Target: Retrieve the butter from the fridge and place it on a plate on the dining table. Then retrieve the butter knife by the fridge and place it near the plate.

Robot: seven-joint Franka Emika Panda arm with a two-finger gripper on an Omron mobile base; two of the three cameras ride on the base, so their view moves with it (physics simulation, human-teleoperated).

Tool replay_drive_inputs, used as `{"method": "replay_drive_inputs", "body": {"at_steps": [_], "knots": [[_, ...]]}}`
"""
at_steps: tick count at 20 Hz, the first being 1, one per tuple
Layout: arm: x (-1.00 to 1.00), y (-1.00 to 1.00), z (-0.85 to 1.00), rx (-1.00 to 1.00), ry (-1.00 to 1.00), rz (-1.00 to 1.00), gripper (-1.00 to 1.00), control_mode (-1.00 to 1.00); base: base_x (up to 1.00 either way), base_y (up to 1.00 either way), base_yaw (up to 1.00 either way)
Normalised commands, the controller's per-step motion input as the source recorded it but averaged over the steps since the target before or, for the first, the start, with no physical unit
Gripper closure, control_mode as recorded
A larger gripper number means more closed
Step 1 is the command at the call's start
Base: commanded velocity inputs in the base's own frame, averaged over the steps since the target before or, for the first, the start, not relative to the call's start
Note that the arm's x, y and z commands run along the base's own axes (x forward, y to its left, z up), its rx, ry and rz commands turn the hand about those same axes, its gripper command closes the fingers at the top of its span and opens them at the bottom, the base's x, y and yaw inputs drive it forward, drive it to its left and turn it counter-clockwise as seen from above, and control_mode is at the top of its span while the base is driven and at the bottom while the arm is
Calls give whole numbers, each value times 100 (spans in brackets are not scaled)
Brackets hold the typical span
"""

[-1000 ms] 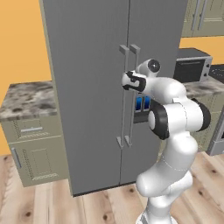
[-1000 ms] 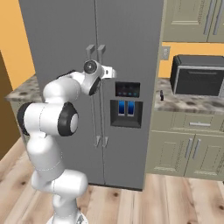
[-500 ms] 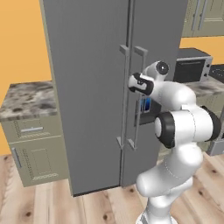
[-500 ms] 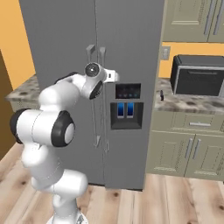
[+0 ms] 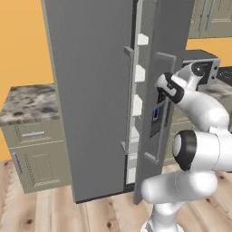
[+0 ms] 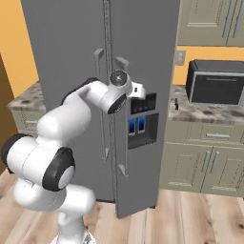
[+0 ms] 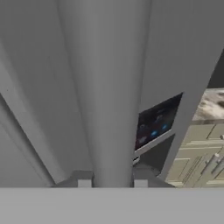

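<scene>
— Where was the handle (image 7: 109, 87) against the gripper (image 7: 110, 183)?

— Right between the fingertips (image 7: 84, 179), one tip on either side — the gripper was pinched onto the bar, with the fridge (image 5: 90, 90) door face just beyond it.

— And the bar's long axis?

— Vertical, running up away from the tips in the hand view. The door (image 5: 156, 113) it belonged to stood ajar, its edge swung out toward the arm, white shelves (image 5: 138, 72) showing in the gap.
</scene>
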Motion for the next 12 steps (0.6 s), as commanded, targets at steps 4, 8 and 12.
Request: {"method": "replay_drive_inputs", "body": {"at_steps": [4,8,12], "knots": [[-87,-100,33,10,17,0,100,-100,0,0,0],[-74,-100,12,12,15,0,100,-100,0,0,0],[-54,-43,0,2,3,0,100,-100,0,0,0]]}}
